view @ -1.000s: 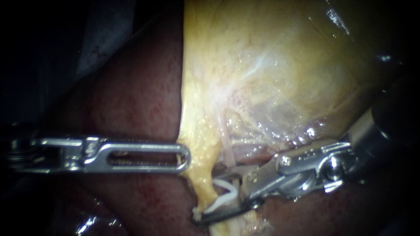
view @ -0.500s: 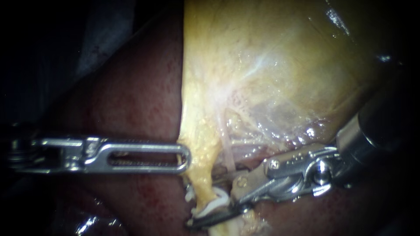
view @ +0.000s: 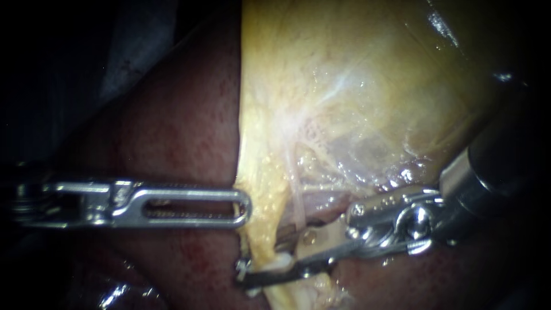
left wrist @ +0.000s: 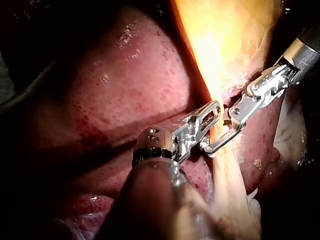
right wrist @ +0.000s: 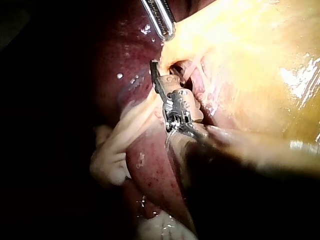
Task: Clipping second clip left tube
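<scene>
Right tool (view: 267,266) holds the white clip (view: 280,263) in open jaws around the tube (view: 263,244) under the gallbladder (view: 344,86). We judge the clip still being placed; closure, release and withdrawal are left.

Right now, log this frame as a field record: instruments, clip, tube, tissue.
left instrument: tip against the gallbladder's edge
right instrument: jaws still open with clip, around the tube
clip: white, on the tube, below the left instrument's tip
tube: pale yellow strand running down from the gallbladder
liver: dark red, behind both instruments
</scene>
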Robot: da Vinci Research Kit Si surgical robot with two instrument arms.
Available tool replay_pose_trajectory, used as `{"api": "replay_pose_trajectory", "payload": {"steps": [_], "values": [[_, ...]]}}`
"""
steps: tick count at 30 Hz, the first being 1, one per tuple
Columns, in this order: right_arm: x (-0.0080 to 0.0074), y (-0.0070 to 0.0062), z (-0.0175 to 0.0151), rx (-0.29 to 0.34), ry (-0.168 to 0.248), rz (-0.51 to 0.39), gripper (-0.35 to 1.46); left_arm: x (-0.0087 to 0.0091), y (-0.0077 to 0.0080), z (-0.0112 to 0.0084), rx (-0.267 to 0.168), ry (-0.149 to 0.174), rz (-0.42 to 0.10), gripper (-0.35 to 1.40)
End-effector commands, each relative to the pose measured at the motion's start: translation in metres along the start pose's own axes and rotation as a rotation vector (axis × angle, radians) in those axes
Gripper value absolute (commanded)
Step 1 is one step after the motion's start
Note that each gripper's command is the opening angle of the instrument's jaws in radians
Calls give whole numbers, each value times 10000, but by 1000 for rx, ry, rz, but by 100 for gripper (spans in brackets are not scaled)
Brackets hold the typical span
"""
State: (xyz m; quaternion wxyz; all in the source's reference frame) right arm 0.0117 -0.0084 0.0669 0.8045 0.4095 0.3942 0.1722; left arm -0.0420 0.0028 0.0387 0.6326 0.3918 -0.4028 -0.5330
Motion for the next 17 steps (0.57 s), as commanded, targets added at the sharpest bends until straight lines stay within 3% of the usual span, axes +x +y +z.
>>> {"api": "replay_pose_trajectory", "payload": {"steps": [1,17], "values": [[0,0,0,1,0,-1,-10,0,0,0,0,0,0,-33],[0,1,0,3,-5,2,-12,0,0,3,-1,-1,0,-33]]}}
